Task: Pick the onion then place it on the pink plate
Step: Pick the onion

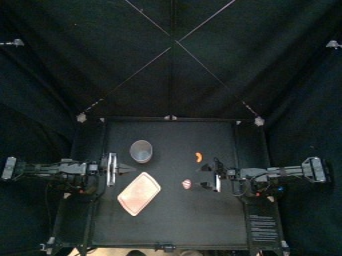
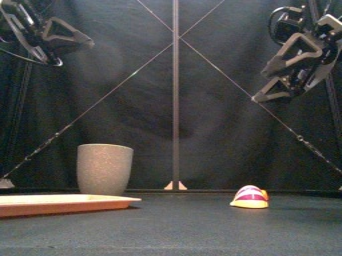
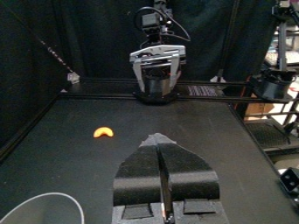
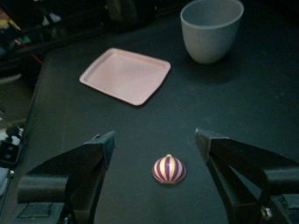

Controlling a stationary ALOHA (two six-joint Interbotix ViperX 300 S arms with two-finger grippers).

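The worktop is matt black, and the curtain behind it looks like dull black cloth. The pink tray looks like smooth plastic with a low sheen, while the grey cup at its twelve o'clock is matt and faintly mottled. The onion, striped purple and pale, is smooth with a slight shine, and the orange toy looks smooth and plastic-like.

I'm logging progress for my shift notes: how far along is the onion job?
Nothing is done yet: the small purple-striped onion lies on the black table, apart from the empty flat pink tray. In hand: the right gripper has open fingers lined up on the onion, not touching. Remaining: grasp, lift, carry to the tray. The left gripper rests shut.
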